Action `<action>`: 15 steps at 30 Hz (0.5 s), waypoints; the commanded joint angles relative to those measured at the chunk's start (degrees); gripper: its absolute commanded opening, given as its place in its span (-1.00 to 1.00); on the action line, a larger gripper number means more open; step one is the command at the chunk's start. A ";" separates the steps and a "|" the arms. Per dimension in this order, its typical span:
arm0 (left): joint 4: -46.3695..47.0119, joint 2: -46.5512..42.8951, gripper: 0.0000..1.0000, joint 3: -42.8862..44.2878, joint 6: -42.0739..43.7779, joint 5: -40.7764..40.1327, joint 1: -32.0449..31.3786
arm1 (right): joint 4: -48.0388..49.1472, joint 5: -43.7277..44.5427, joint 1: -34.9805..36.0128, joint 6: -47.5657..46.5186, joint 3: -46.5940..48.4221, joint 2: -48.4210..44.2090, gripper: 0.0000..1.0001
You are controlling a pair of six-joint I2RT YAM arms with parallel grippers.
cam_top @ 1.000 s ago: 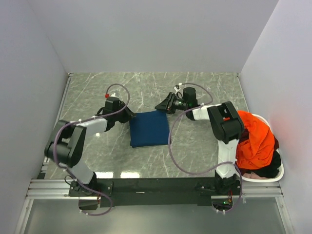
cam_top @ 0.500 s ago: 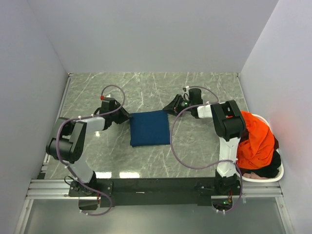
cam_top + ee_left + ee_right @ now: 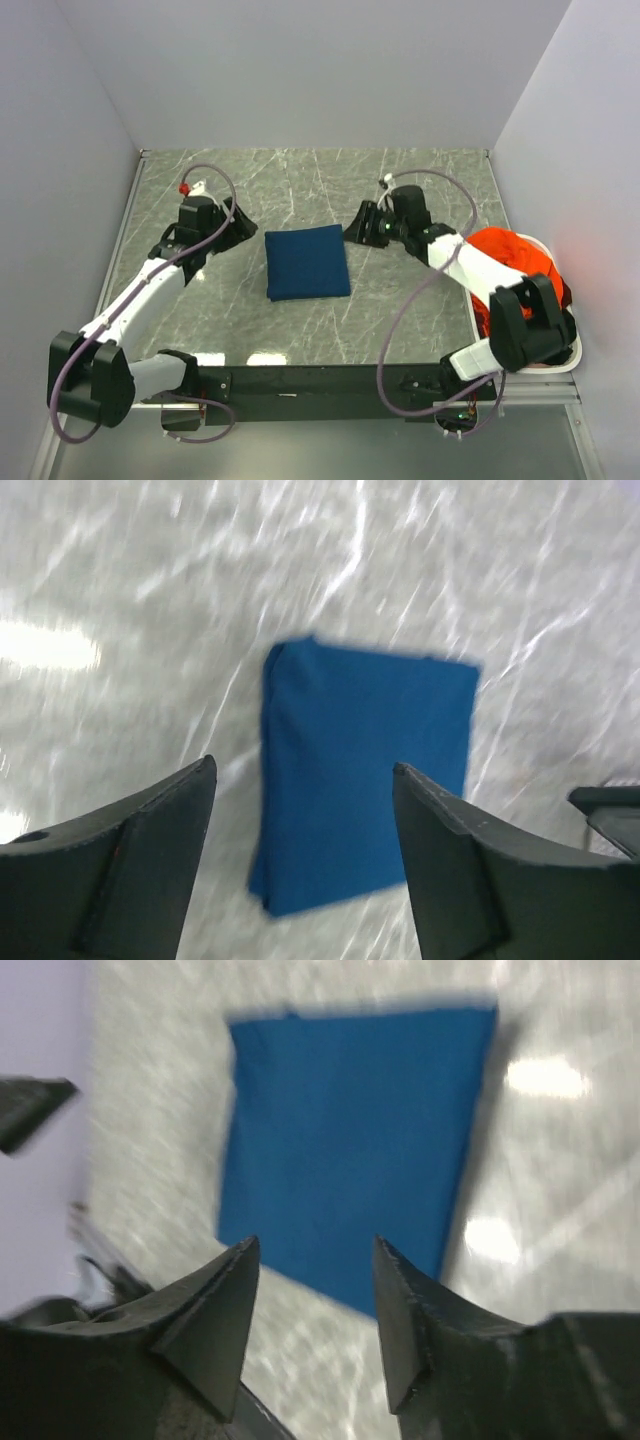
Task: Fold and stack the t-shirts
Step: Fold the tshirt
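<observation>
- Navy t-shirt (image 3: 307, 262): folded square, flat at the middle of the table (image 3: 400, 310), touched by nothing.
- Left gripper (image 3: 305, 770) and right gripper (image 3: 315, 1245): jaws apart, empty, near opposite edges.
- Orange t-shirt (image 3: 515, 255): heaped in the basket (image 3: 575, 350), far right.
- Risk: low finger snagging an edge, undoing the fold.

One folded blue t-shirt (image 3: 307, 262) is counted at the centre of the frame, and one orange t-shirt (image 3: 508, 258) at the lower right. One white basket (image 3: 560, 366) is counted. Two grippers are counted: the left gripper (image 3: 239, 222) and the right gripper (image 3: 356, 228).
</observation>
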 commanded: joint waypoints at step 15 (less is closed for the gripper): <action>-2.48 -1.27 0.43 -11.92 -6.51 -1.08 -13.21 | -9.00 14.55 8.40 0.25 -19.85 -22.50 0.17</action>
